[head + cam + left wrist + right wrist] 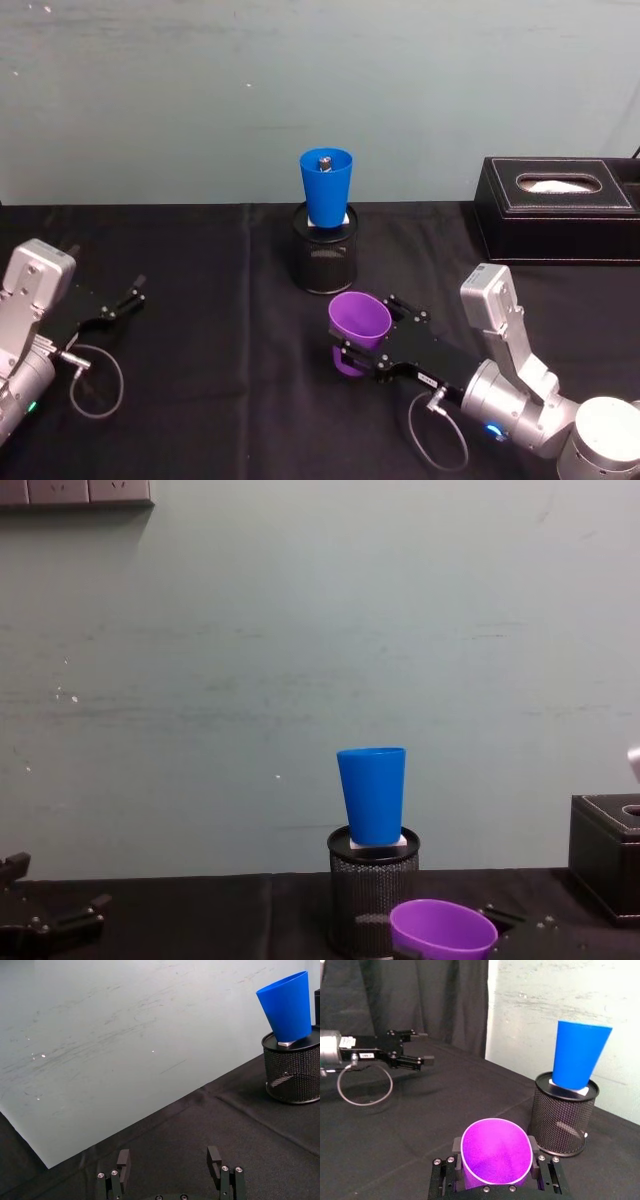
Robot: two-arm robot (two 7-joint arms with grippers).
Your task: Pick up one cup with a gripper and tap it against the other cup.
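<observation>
Mesh holder [325, 257] under blue cup [326, 186]

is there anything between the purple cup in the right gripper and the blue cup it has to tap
Nothing visible stands between them. The right gripper holds the purple cup just in front of the mesh pen holder; the blue cup stands upright on top of that holder, higher up.

Cups: two. One purple cup [360, 320] at lower centre of the head view; one blue cup [326, 186] at upper centre.

Wire-mesh pen holders: one [324, 255], black, at centre, directly below the blue cup.

Tissue boxes: one [556, 212], black, at the right edge.

Tools: two. Left tool [124, 301] at the lower left; right tool [372, 335] at lower centre-right.

Tabletops: one [220, 360], under black cloth, across the lower half of the frame.

Wall outlet plates: one row [75, 491] at the chest view's upper left.
</observation>
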